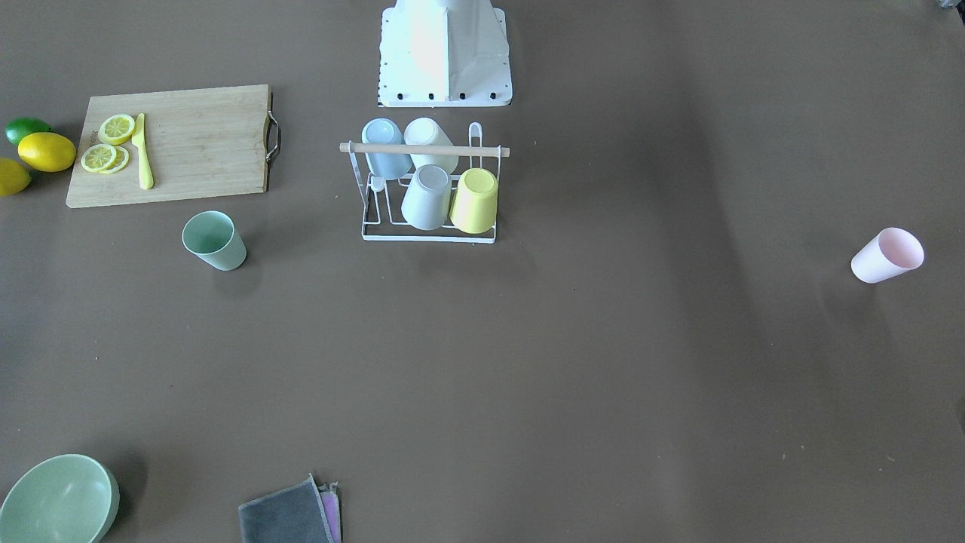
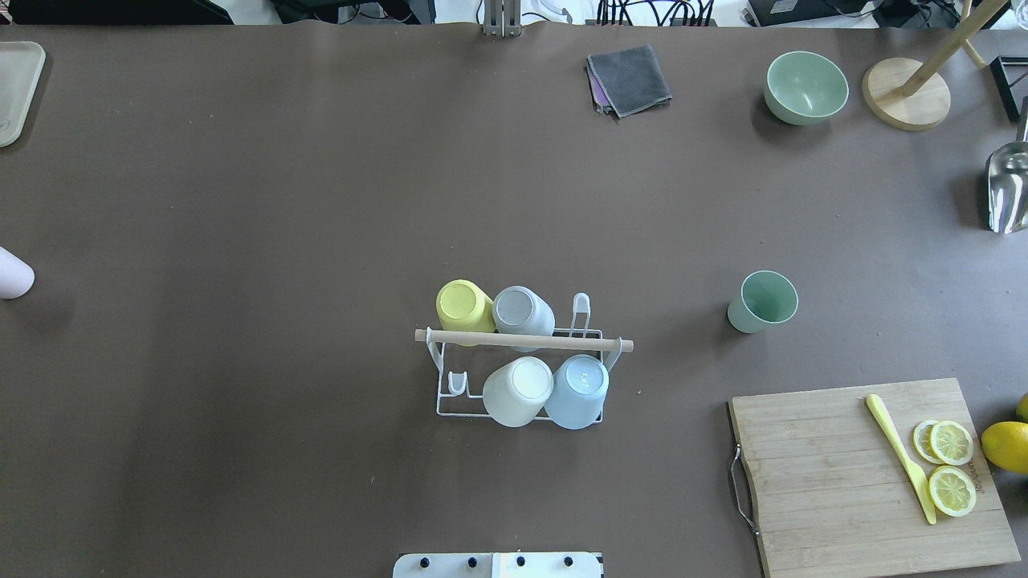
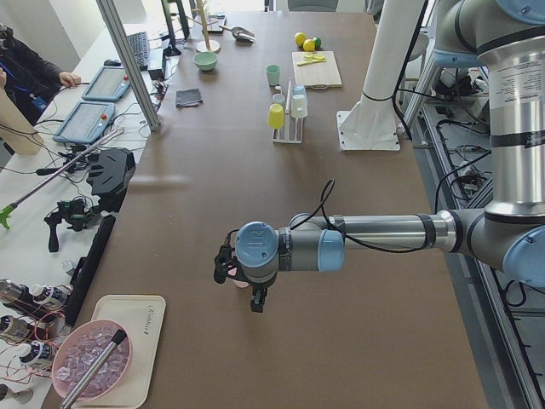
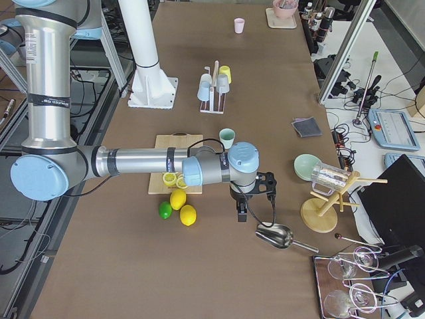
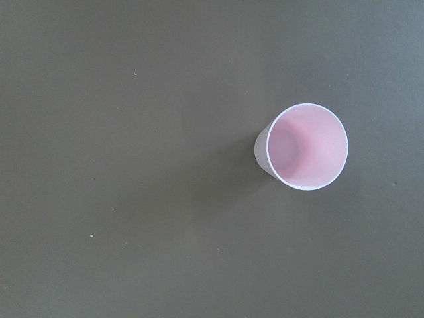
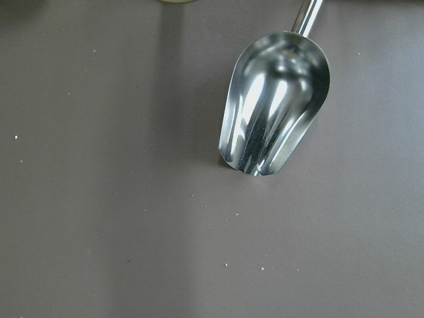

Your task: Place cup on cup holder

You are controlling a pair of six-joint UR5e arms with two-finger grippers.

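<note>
The cup holder (image 1: 482, 151), a white wire rack with a wooden rod (image 2: 562, 343), stands mid-table and holds several cups upside down: yellow, grey, white and blue. A green cup (image 1: 215, 241) stands upright apart from it, also in the overhead view (image 2: 763, 301). A pink cup (image 1: 888, 255) stands upright far off; the left wrist view looks down into it (image 5: 308, 147). My left gripper (image 3: 247, 294) hovers above the pink cup; it is open. My right gripper (image 4: 249, 209) hangs above a metal scoop (image 6: 275, 129); it is open.
A wooden cutting board (image 2: 867, 474) bears lemon slices and a yellow knife (image 2: 899, 457), with lemons (image 1: 47, 151) and a lime (image 1: 26, 130) beside it. A green bowl (image 2: 805, 87), a grey cloth (image 2: 630, 76), a wooden stand (image 2: 906, 92) and a tray (image 2: 16, 88) lie along the far edge.
</note>
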